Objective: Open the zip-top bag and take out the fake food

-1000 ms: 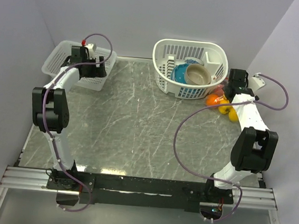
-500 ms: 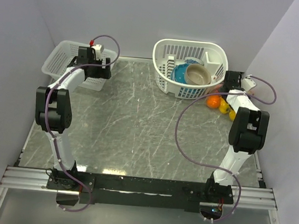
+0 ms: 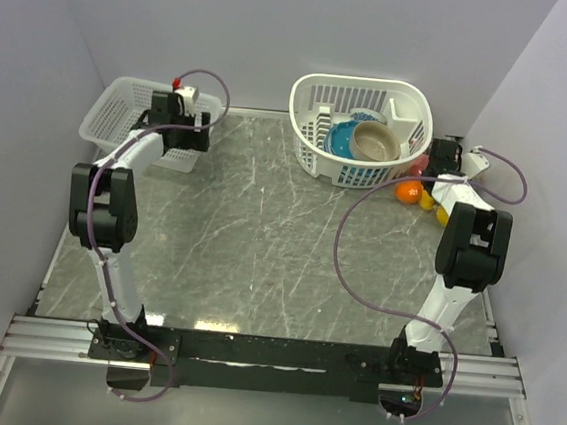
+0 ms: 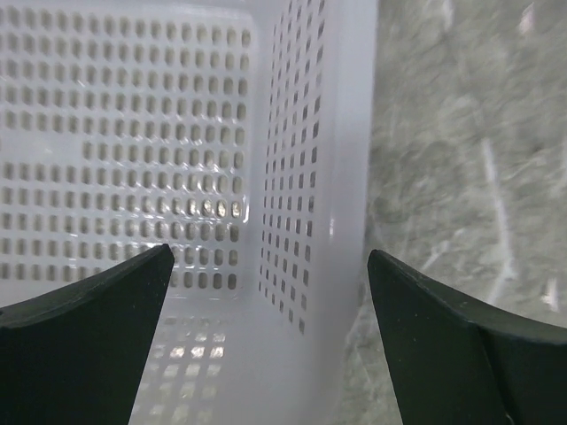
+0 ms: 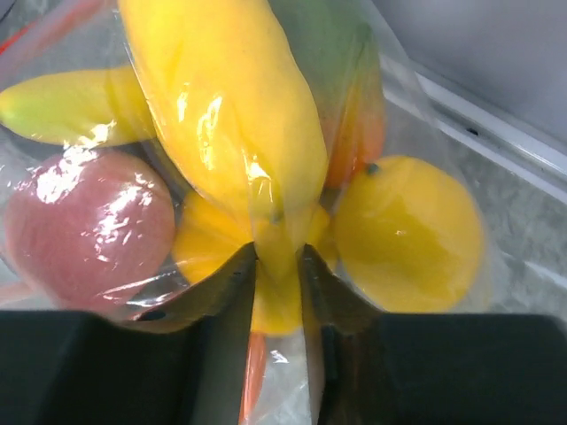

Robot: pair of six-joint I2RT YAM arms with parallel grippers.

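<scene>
Your left arm (image 3: 104, 195) reaches to the far left corner with its elbow raised. The left gripper (image 4: 270, 266) points downward, fingers spread wide. Your right arm (image 3: 469, 245) folds sharply toward the far right edge. The right gripper (image 5: 279, 257) has its fingers drawn nearly together, pinching the zip-top bag (image 5: 266, 177).

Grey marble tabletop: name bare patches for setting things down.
Free: tabletop middle between the left arm, right arm and white slatted oval basket. Crowded: the far right corner, where the right gripper pinches the clear zip-top bag of fake food.
</scene>
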